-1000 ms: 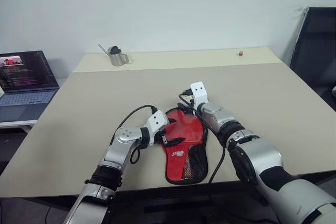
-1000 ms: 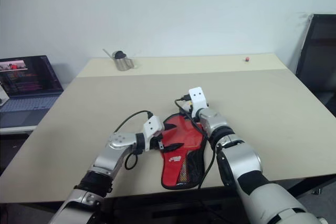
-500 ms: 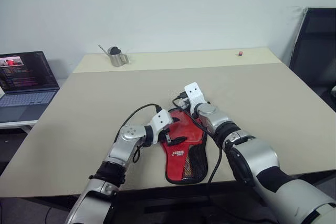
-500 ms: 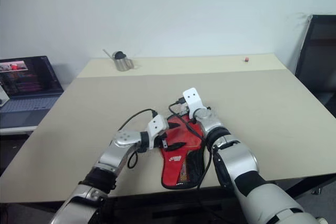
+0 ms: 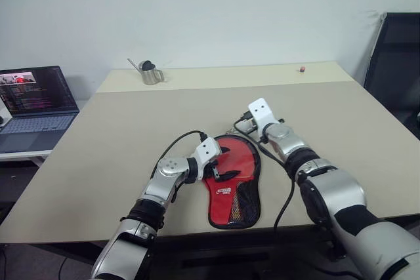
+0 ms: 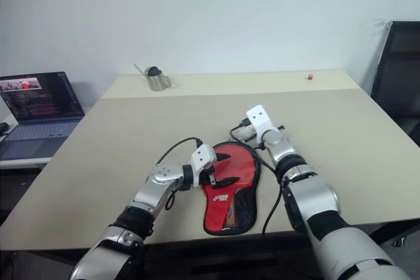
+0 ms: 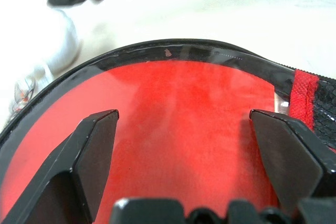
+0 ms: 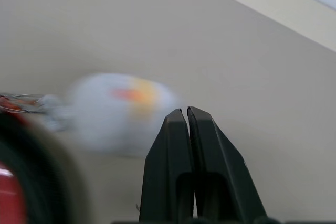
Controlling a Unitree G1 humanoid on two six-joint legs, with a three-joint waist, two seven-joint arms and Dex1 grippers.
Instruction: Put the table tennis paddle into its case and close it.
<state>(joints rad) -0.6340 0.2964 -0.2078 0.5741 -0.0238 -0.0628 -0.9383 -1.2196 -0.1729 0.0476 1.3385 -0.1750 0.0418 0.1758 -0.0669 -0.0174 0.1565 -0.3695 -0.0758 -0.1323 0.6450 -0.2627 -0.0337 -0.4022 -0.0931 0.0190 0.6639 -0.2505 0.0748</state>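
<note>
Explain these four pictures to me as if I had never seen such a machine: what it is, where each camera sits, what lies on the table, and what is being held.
This is a humanoid robot with two arms, each ending in a gripper of two black fingers. Two pictures come from cameras in its head, looking down over the arms. The other two come from cameras on the wrists, looking along the fingers.

On the beige table lies a red and black case. At the far edge stand a small metal watering can and a tiny red object. A laptop sits off to the left.

The left gripper is open, fingers spread over the case's red side. The right gripper is shut on nothing, beside a blurred white tag.
</note>
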